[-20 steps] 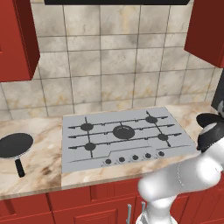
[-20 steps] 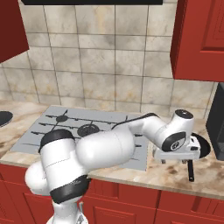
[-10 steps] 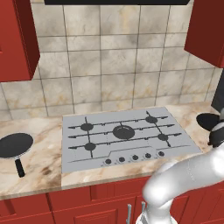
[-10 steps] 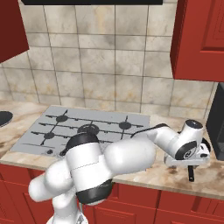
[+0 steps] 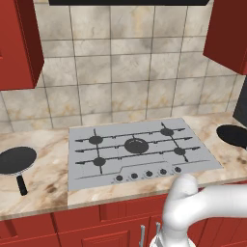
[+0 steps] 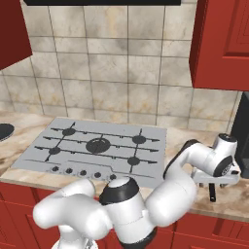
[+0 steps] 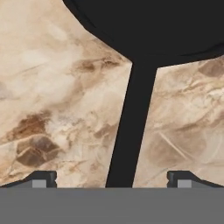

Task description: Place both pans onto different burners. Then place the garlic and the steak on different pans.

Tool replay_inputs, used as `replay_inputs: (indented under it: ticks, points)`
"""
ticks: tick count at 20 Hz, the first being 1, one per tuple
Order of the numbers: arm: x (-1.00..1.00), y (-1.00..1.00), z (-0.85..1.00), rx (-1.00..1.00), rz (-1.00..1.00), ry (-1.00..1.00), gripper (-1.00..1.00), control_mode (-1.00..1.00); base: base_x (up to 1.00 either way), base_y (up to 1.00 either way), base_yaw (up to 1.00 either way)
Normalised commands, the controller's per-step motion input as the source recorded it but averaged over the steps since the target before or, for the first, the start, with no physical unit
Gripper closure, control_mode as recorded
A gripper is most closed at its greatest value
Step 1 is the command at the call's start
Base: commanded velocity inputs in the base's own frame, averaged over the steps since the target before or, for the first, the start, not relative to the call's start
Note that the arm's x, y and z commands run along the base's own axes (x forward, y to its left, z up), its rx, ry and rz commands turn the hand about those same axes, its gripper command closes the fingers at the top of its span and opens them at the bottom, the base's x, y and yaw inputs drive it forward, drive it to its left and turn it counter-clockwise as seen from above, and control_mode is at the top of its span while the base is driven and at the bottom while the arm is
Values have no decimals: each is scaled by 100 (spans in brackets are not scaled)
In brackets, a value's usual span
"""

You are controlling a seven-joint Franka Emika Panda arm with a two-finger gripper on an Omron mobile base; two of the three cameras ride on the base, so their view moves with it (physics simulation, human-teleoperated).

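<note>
Right now the end effector (image 7: 111, 177) hangs spread wide, fingers straddling the handle of the right pan (image 7: 148, 26) on the worktop (image 7: 57, 109); another pan (image 5: 17, 160) sits far left of the burners (image 5: 137, 145).

Beige-brown marble surface (image 5: 43, 185) runs the full width, veined with darker brown patches, seen up close in the hand view (image 7: 52, 109). Tiled backsplash (image 5: 120, 72) behind, beige square tiles with mottled staining. Red upper cabinets left (image 5: 17, 43) and right (image 6: 221, 44), red base cabinet doors (image 5: 87, 226) under the surface edge. Row of small knobs (image 5: 148, 174) along the cooktop's front edge. Dark hood edge (image 5: 125, 2) at top
</note>
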Motion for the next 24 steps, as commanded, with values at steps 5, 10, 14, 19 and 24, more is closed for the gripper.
replay_inputs:
  ticks: [5, 10, 14, 19, 24]
  points:
    - [7, -8, -31, 0, 0, 5, -100, -100, 0, 0, 0]
    - [1, -6, -31, 0, 0, 4, -100, -100, 0, 0, 0]
    - [2, -3, -32, 0, 0, 3, -100, -100, 0, 0, 0]
    - [0, 0, -35, 0, 0, 2, -100, -100, 0, 0, 0]
    - [0, 0, -32, 0, 0, 1, 100, -100, 0, 0, 0]
